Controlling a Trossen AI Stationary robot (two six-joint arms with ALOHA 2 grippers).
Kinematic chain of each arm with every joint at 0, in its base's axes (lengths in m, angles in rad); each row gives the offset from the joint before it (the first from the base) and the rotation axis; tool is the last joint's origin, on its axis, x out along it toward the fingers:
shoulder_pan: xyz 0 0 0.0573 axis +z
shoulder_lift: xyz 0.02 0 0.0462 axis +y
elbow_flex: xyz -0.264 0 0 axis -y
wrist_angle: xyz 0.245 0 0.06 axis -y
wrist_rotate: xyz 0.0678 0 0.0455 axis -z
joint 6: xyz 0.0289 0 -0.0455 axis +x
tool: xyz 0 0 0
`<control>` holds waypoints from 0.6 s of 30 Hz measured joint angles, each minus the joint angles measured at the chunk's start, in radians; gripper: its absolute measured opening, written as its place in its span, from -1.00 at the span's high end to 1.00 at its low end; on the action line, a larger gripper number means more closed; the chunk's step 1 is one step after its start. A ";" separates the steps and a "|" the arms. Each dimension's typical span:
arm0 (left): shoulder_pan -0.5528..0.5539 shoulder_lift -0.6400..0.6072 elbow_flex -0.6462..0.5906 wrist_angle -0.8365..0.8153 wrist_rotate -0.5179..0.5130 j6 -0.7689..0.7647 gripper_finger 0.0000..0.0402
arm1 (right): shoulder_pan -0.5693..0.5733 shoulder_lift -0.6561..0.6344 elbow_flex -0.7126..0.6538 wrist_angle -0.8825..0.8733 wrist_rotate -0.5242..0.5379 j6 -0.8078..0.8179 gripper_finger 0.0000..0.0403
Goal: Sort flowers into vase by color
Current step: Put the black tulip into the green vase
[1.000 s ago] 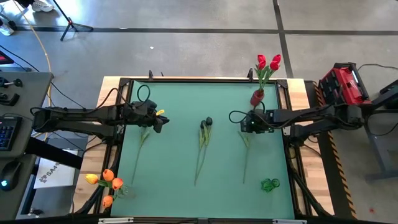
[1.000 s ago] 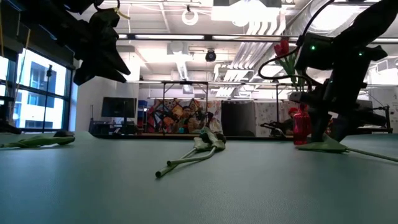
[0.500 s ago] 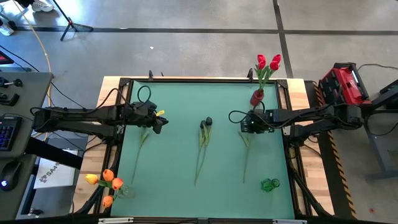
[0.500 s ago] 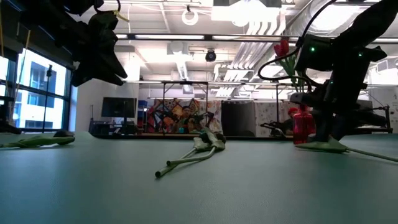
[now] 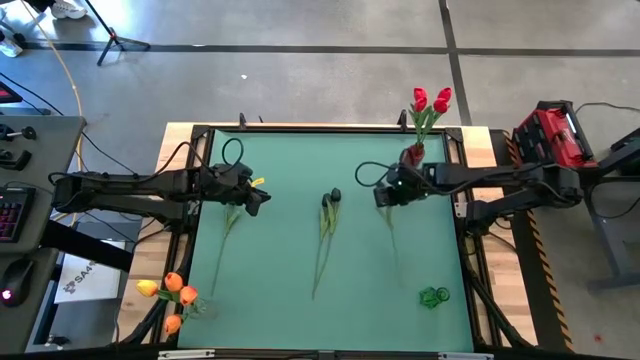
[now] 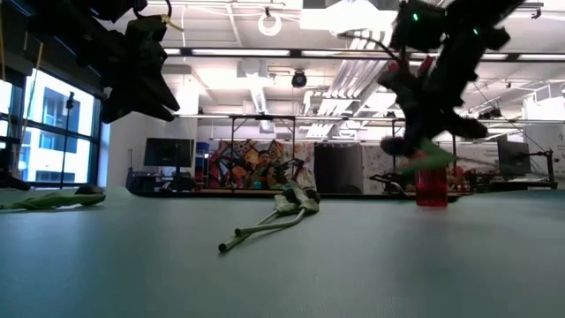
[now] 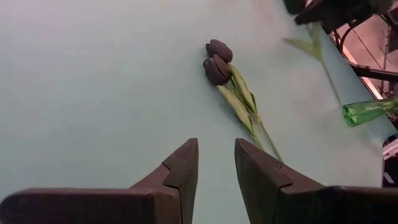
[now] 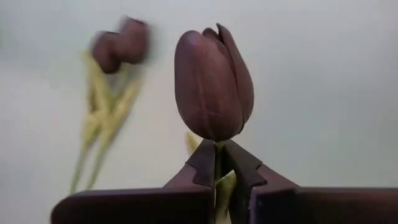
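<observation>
My right gripper (image 5: pixel 386 192) hangs above the table's right half, shut on a dark tulip (image 8: pixel 214 87). The tulip's stem (image 5: pixel 393 240) trails toward the near edge. Two more dark tulips (image 5: pixel 328 215) lie flat mid-table. My left gripper (image 5: pixel 256 196) hovers open over the left half, above another flower's stem (image 5: pixel 226 245) lying on the mat. A red vase (image 5: pixel 413 155) with red tulips (image 5: pixel 432 100) stands far right. A green vase (image 5: pixel 434 296) lies near right. A clear vase with orange tulips (image 5: pixel 178 295) stands near left. My right gripper pinches the tulip's stem just under the bud (image 8: pixel 217 152) between its two fingertips (image 8: pixel 205 165). The fingers slant down from the table's right side and lie across the stem. The bud stands beyond the fingertips, lifted off the mat, and a leaf (image 6: pixel 433 157) hangs below.
A raised frame (image 5: pixel 330 130) borders the green mat. Bare mat lies between the middle tulips and each arm. Beyond the table are a red case (image 5: pixel 555 135) on the right and a desk with a keyboard (image 5: pixel 15 210) on the left.
My right gripper has shut on the dark tulip's stem, then risen, rolled and shifted toward the table's left. The tulip's bud end has lifted off the mat with it.
</observation>
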 joint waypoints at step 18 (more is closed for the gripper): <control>0.000 0.000 0.000 -0.001 0.001 0.007 0.54 | 0.193 -0.047 0.466 -0.270 0.452 -0.144 1.00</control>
